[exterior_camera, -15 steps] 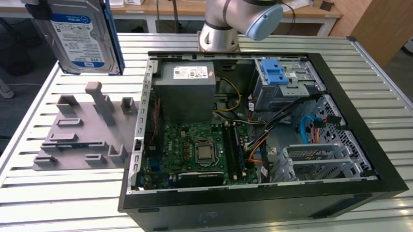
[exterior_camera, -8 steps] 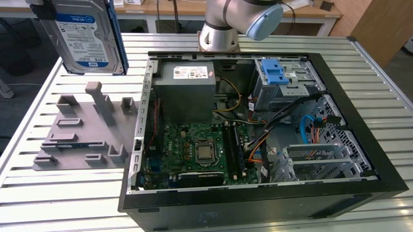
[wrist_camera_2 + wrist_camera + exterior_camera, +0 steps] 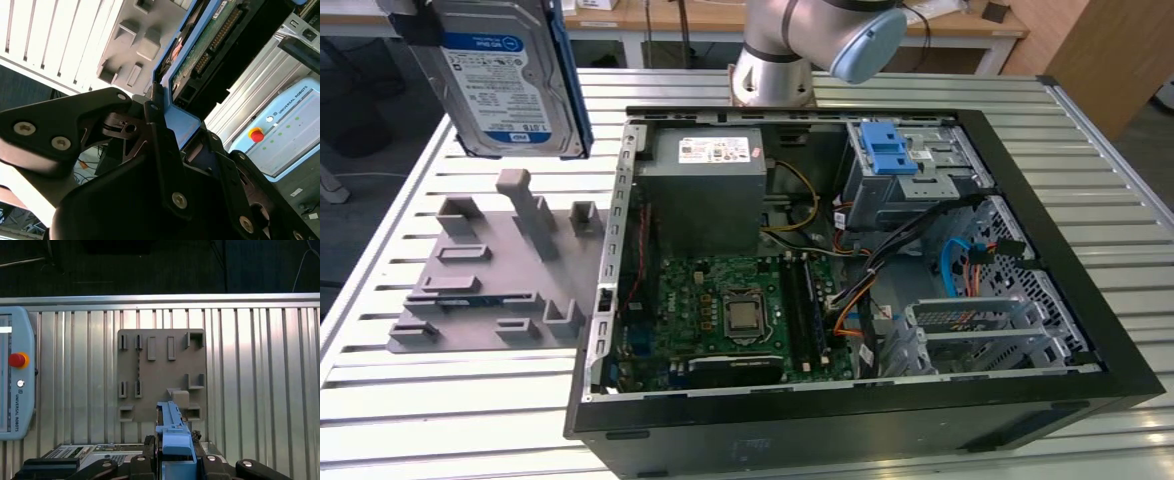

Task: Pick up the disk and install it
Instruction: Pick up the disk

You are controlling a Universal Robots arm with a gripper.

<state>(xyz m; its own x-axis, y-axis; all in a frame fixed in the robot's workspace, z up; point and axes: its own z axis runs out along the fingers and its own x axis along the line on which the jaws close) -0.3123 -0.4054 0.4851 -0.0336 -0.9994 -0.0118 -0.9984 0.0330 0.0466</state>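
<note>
- Claw (image 3: 177, 127) of mine is clamping, jaws drawn narrow, on the blue plastic carrier framing the flat rectangular silver-metal disk (image 3: 507, 75) with the white-and-blue label. Gripping the frame is keeping my fingers off the label and off the green circuit board (image 3: 207, 47) on its underside.
- In the exterior view the disk is hanging on edge, label facing the camera, high above the grey plastic holder block (image 3: 494, 270) with its slots and posts. I judge that this height is keeping the carrier clear of those posts.
- That holder block is sitting on the slatted metal tabletop (image 3: 454, 400), just beside the black open computer case (image 3: 854, 420), on the exterior view's left.
- The case is lying on its side with the panel off, so the green motherboard (image 3: 720, 300), the grey metal power-supply box (image 3: 707, 190) and the grey metal drive cage with a blue plastic latch (image 3: 927, 185) are facing upward, reachable from above.
- The disk is hanging well apart from that cage, so I judge the installing is not yet done.
- In the first wrist view I am looking down along the carrier's edge at the holder block, with a pale blue control pendant with a red button (image 3: 15, 390) lying on the tabletop near it.
</note>
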